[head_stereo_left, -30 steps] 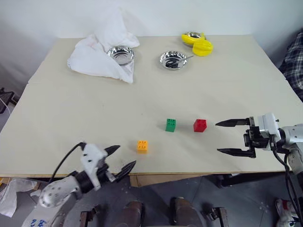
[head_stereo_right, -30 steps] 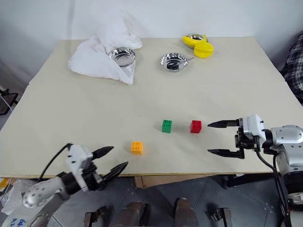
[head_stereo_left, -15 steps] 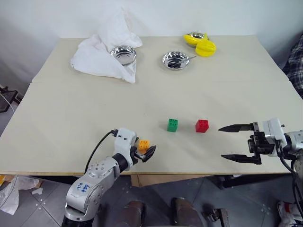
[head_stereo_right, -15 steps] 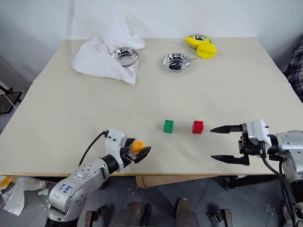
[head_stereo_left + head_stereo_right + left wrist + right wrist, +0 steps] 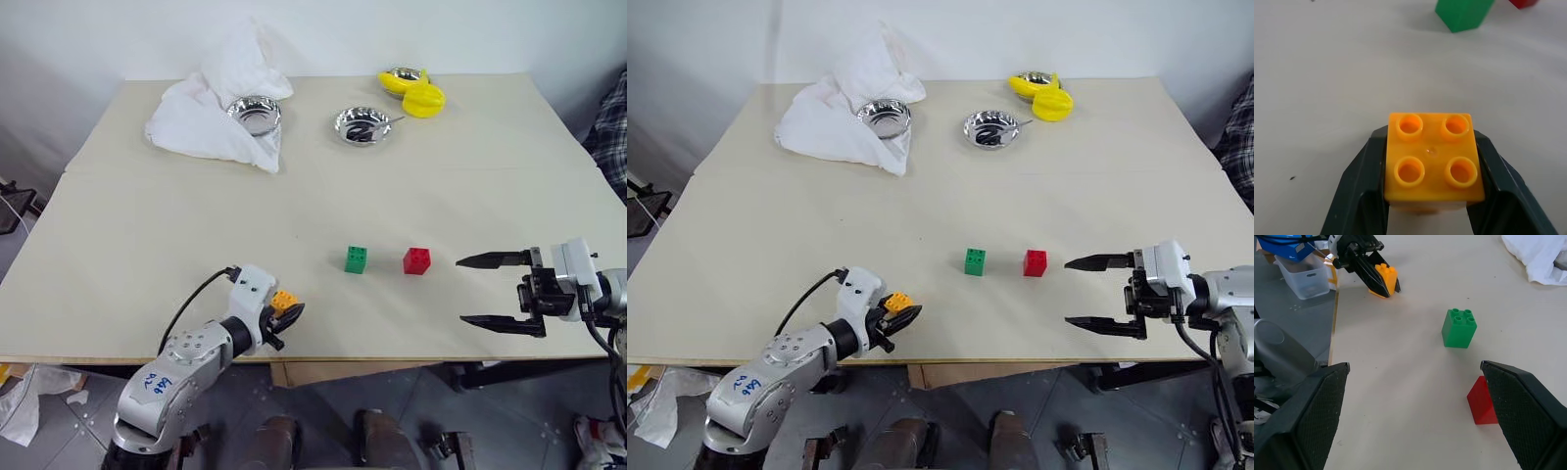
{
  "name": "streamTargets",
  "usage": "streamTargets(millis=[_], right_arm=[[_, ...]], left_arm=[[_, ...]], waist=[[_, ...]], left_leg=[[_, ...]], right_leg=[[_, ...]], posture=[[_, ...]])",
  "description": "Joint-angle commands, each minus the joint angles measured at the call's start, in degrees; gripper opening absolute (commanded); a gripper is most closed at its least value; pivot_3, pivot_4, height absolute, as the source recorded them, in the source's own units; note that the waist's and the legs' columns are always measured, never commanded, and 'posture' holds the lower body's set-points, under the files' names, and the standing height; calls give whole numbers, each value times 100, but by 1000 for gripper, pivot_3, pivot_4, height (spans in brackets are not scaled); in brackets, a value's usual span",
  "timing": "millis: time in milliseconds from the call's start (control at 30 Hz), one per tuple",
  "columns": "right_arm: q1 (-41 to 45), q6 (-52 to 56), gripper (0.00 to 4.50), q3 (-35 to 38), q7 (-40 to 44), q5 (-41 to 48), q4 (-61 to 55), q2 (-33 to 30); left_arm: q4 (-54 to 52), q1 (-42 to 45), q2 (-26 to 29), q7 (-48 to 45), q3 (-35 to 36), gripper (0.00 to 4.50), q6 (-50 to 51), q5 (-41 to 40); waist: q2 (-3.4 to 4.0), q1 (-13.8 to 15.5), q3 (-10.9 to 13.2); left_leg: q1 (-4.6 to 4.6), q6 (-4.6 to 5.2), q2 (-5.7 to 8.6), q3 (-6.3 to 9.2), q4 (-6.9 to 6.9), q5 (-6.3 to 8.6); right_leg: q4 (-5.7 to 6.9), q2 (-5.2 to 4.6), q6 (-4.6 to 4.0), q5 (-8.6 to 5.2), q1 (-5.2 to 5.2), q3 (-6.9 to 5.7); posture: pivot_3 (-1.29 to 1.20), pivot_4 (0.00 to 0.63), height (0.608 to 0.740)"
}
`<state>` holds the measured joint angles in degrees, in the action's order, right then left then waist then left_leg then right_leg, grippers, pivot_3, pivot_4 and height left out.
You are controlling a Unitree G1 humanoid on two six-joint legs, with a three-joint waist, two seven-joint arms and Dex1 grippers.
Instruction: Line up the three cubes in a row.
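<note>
Near the table's front edge, my left gripper (image 5: 287,311) is shut on the orange cube (image 5: 285,301). The left wrist view shows its black fingers (image 5: 1364,171) pressed against both sides of the orange cube (image 5: 1433,156). The green cube (image 5: 357,258) and the red cube (image 5: 416,260) stand side by side on the table, further in and to the right. My right gripper (image 5: 460,290) hovers open just right of the red cube, pointing at it, with nothing between its fingers. The right wrist view takes in the green cube (image 5: 1459,328), red cube (image 5: 1483,401) and orange cube (image 5: 1387,278).
At the back of the table (image 5: 147,255) a white cloth (image 5: 211,113) lies with a steel bowl (image 5: 254,114) on it. A second steel bowl (image 5: 361,124) and a yellow plastic object (image 5: 416,93) sit to the right of it.
My left gripper came across and down from the table's front edge, reached the orange cube with its fingers apart, and has now shut on it. The right gripper has stayed put.
</note>
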<state>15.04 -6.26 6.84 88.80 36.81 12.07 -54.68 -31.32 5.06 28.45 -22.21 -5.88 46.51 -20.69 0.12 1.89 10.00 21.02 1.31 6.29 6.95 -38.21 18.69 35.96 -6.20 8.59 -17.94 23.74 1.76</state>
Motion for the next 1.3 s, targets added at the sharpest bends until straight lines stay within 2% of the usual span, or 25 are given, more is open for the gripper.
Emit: streamTargets(millis=[33, 133, 233, 333, 367, 467, 600, 800, 1000, 1300], right_arm=[[32, -7, 4500, 159, 356, 7, -28, 28], [-74, -44, 4500, 306, 354, -16, 8, -32], [-209, -60, 4500, 454, 322, -33, -3, -68], [-592, -14, 4500, 730, 276, 4, -210, -140], [-720, 11, 4500, 832, 252, 17, -291, -163], [-998, 56, 4500, 1076, 171, 29, -453, -186], [-1334, 112, 4500, 1328, 0, 33, -736, -109], [-1580, 205, 4500, 1488, -161, 22, -1023, 8], [-1678, 261, 4500, 1538, -260, -21, -1157, 132], [-1605, 275, 4500, 1468, -308, -61, -1167, 204]], left_arm=[[867, 200, 762, -1651, 222, 1548, -1907, 214], [2267, 738, 1482, -3487, 178, 1548, -3762, 325], [3365, 1540, 1467, -4358, 133, 1548, -4459, 207], [4677, 2738, 1413, -5478, -289, 1548, -4998, 501], [5164, 3125, 1335, -5596, -371, 1548, -5183, 650], [6406, 3958, 898, -5542, -357, 1548, -5528, 836], [7692, 4636, 233, -5505, -407, 1548, -6208, 1110], [8838, 5191, -354, -5234, -435, 1548, -6536, 1569], [9486, 5548, -638, -4885, -703, 1548, -6460, 2235], [9700, 5708, -968, -4917, -472, 1548, -6632, 2218]], waist=[[2, -21, -1], [2, -35, -1], [3, -5, -2], [1, 36, -1], [0, 35, 0], [0, 14, 0], [-6, -48, 3], [-26, -72, 16], [-28, -29, 17], [-29, -29, 17]], left_leg=[[1, -2, -1, 0, 1, -1], [3, -2, 1, 1, 4, -1], [11, 0, 5, 15, 3, -1], [16, 6, 15, 26, 0, 0], [19, 6, 16, 28, -2, 0], [20, 7, 17, 26, 0, 1], [20, 10, 19, 23, -1, 2], [23, 11, 16, 15, -5, 2], [24, 14, 25, 17, -15, 3], [29, 17, 28, 22, -39, 4]], right_leg=[[-1, 0, -3, 0, 0, -3], [-9, -4, -4, 0, 0, -9], [-15, -11, -5, 0, -2, -26], [-14, -22, -2, 2, -4, -49], [-14, -22, -2, 2, -3, -60], [-10, -23, -1, 2, 0, -84], [0, -25, 0, 3, 0, -128], [5, -24, 1, 4, 5, -133], [5, -27, 4, 5, 4, -133], [14, -30, 6, 6, 3, -136]], posture=[[0, 150, 740], [0, 150, 740], [0, 150, 740], [0, 150, 740], [0, 150, 740], [0, 150, 740], [0, 150, 740], [0, 150, 740], [0, 150, 740], [0, 150, 740]])
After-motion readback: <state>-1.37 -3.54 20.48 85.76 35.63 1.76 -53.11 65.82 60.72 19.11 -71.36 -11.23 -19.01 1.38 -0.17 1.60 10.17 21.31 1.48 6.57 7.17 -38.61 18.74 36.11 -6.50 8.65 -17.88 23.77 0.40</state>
